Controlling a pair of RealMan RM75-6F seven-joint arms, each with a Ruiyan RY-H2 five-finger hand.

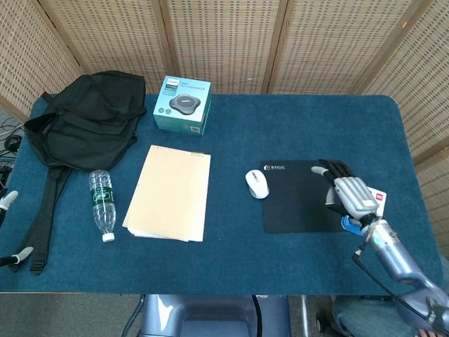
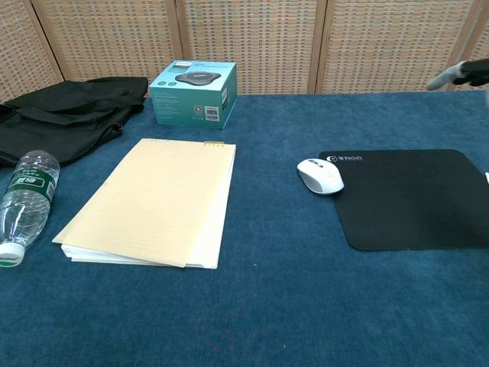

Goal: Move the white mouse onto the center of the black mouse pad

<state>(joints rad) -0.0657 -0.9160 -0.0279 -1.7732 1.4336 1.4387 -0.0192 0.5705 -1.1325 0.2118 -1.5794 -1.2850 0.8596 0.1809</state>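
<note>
One white mouse [image 1: 257, 183], one black mouse pad [image 1: 302, 196], apparently overlapping.

Left hand [image 1: 8, 228]: only fingertips show at head view's left edge; pose cannot be told. Right hand [image 1: 349, 192] covers most of the blister pack [image 1: 379, 198]; contents unreadable. Chest view: one fingertip of the hand at the right edge, mouse pad [image 2: 416, 197] cropped right. Box [image 1: 182, 105] print too small to read.

Glossy plastic white mouse [image 1: 257, 183] on matt, probably cloth-topped black mouse pad [image 1: 298, 200]; table [image 1: 231, 260] napped blue fabric.
</note>
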